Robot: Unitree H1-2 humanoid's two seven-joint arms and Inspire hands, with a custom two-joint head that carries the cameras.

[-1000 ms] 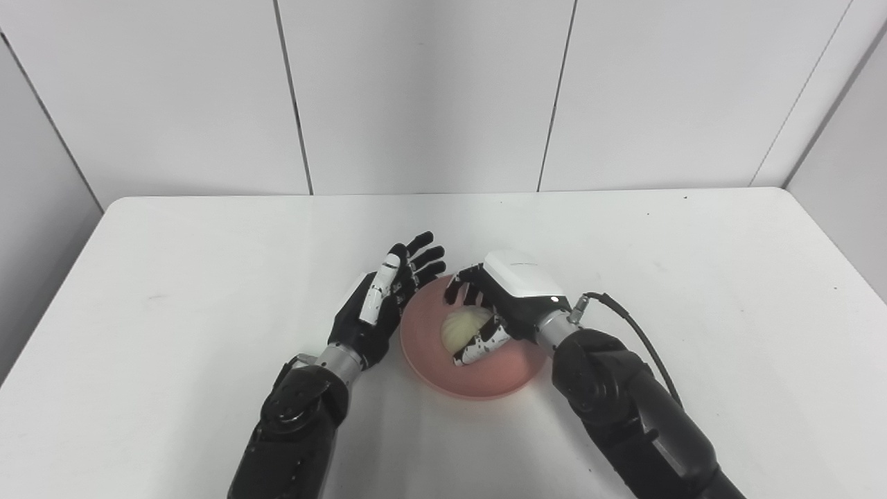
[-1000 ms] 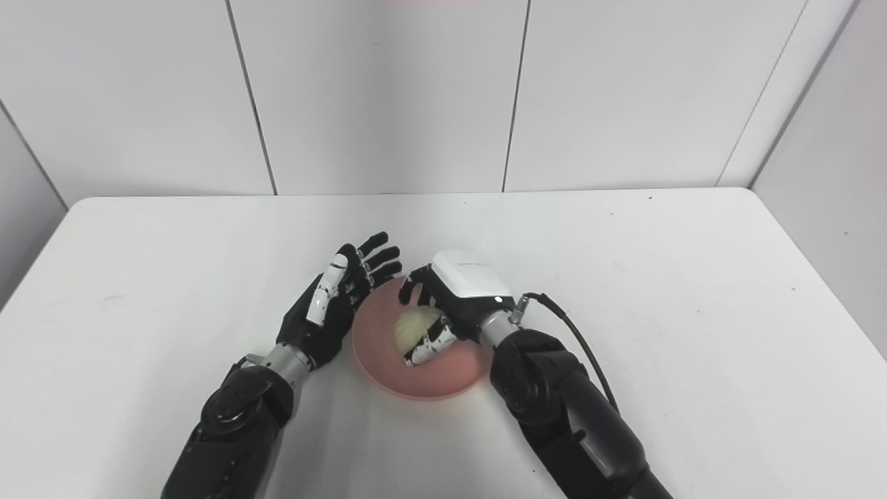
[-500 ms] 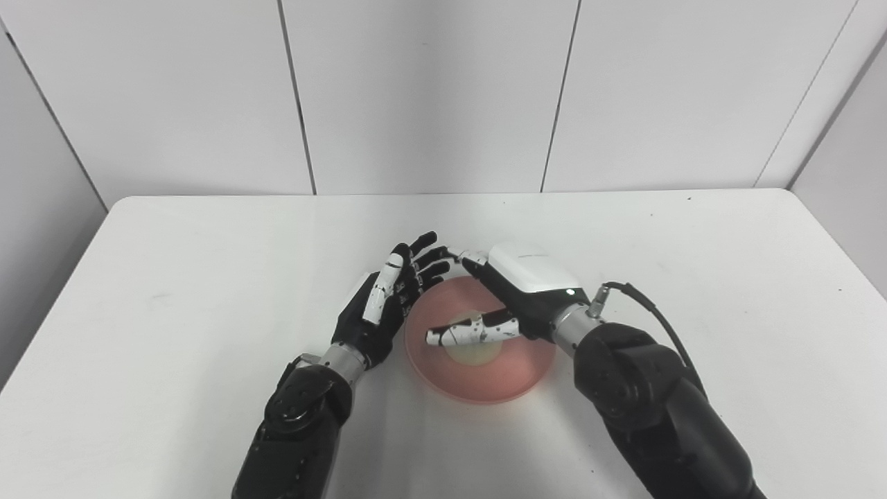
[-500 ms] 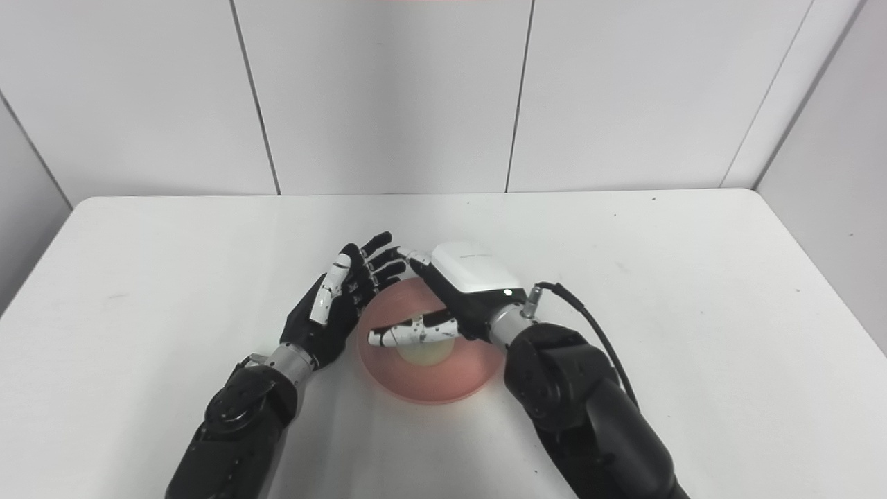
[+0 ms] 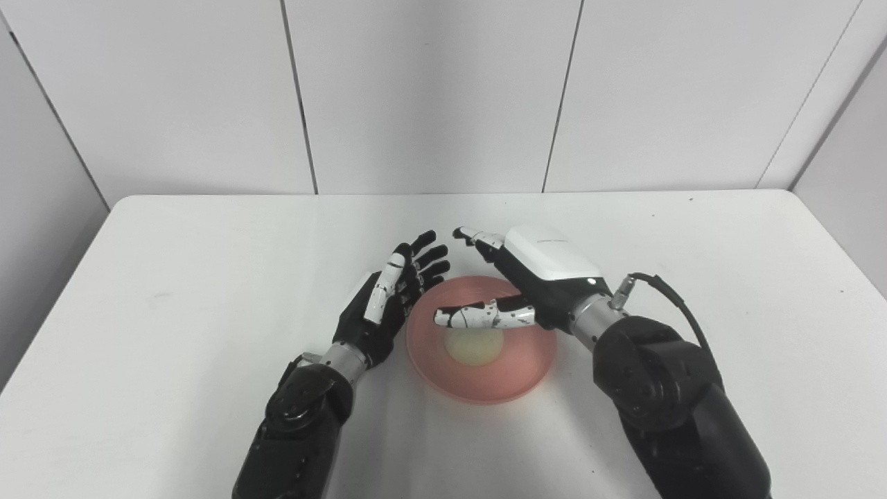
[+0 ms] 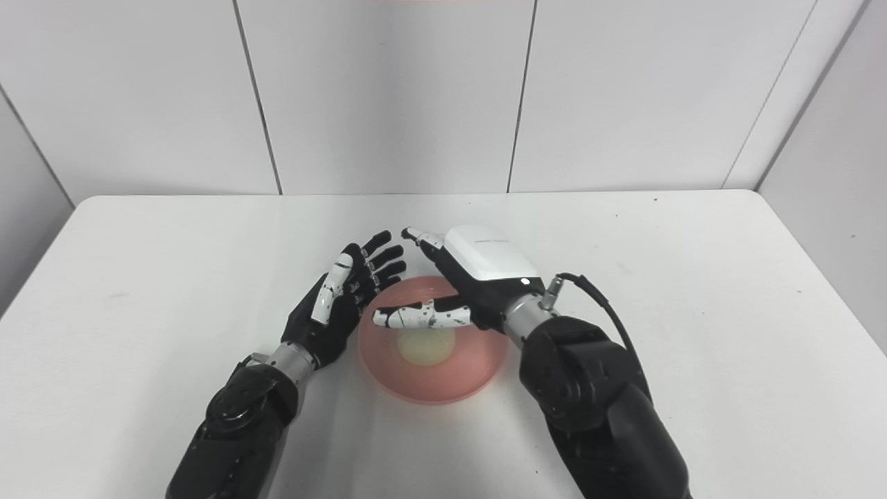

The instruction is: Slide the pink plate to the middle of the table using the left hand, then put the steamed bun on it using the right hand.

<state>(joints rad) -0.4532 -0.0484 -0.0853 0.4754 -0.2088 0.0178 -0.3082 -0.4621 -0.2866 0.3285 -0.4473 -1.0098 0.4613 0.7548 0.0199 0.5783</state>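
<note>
Nearest me, both arms are coming in from the bottom edge, w/ the pink plate (image 5: 481, 378) sitting between them around mid-table. The steamed bun (image 5: 474, 345) is lying in the plate's center, round, so I'm seeing no long axis and can't tell which way it's facing. My left hand (image 5: 380, 307) is resting just beside the plate's left rim, fingers spread, holding nothing. My right hand (image 5: 532, 280) is hovering over the plate's far half, fingers apart and straight, thumb reaching across above the bun, gripping nothing. The white table (image 5: 727, 277) is running back to pale wall panels (image 5: 429, 90) w/ dark seams.
</note>
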